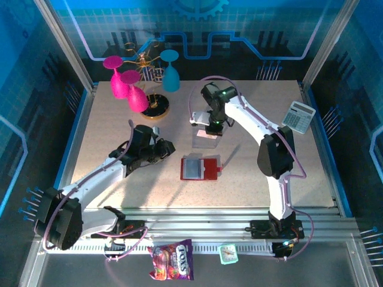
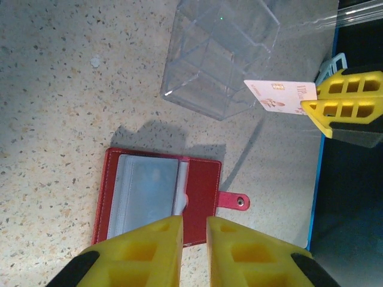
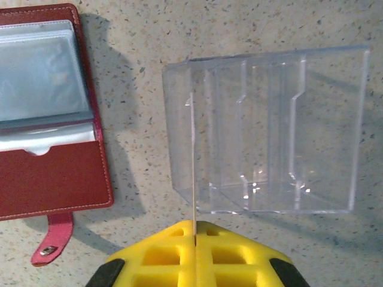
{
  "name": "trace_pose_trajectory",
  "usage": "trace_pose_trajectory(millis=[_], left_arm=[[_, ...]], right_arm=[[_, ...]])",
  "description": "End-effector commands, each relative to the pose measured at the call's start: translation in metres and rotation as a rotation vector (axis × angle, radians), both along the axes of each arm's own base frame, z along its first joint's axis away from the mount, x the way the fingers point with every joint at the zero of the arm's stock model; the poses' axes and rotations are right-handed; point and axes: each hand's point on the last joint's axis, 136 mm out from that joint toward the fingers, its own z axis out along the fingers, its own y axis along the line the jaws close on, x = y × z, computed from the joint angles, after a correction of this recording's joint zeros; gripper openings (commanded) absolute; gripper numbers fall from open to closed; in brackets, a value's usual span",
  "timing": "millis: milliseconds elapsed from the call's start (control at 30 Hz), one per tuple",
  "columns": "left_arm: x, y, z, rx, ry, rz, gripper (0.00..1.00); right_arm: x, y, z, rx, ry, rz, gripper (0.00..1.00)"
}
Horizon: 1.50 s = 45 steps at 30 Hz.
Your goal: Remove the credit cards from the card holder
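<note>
The red card holder (image 1: 201,168) lies open on the table, its grey pockets (image 2: 146,191) up and its snap tab (image 2: 234,201) pointing right. My right gripper (image 3: 195,230) is shut on a whitish credit card (image 2: 280,95) with reddish print. That card is seen edge-on (image 3: 193,161) over the left end of the clear plastic box (image 3: 269,131). My left gripper (image 2: 194,239) hovers just short of the holder's near edge, with its fingers a narrow gap apart and nothing between them. In the top view the left gripper (image 1: 169,146) is left of the holder and the right gripper (image 1: 210,127) is behind it.
The clear box (image 1: 206,140) stands just behind the holder. A calculator (image 1: 298,116) lies at the back right. Pink glasses (image 1: 122,84), a blue glass (image 1: 170,75) and a gold stand (image 1: 157,106) crowd the back left. A candy bag (image 1: 170,260) lies by the front rail.
</note>
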Motion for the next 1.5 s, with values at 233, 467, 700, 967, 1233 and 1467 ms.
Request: trace_pose_trajectory(millis=[233,467,700,967,1233,1467], left_arm=[[-0.001,0.010,-0.005,0.003,0.023,0.061,0.19],[0.000,0.010,-0.006,0.007,0.026,0.065,0.19],[0.000,0.010,-0.007,0.013,0.035,0.059,0.19],[-0.002,0.012,-0.012,0.017,0.048,0.069,0.19],[-0.002,0.010,-0.015,-0.002,0.056,0.072,0.19],[-0.001,0.003,-0.023,-0.038,0.080,0.061,0.19]], right_arm=[[0.009,0.007,-0.003,-0.035,0.068,0.067,0.00],[0.006,0.009,-0.012,-0.034,0.131,0.070,0.00],[0.004,0.008,-0.032,-0.033,0.200,0.063,0.00],[0.003,0.008,-0.044,-0.034,0.242,0.061,0.00],[-0.007,0.006,-0.055,-0.041,0.301,0.069,0.00],[-0.013,0.007,-0.062,-0.039,0.343,0.066,0.03]])
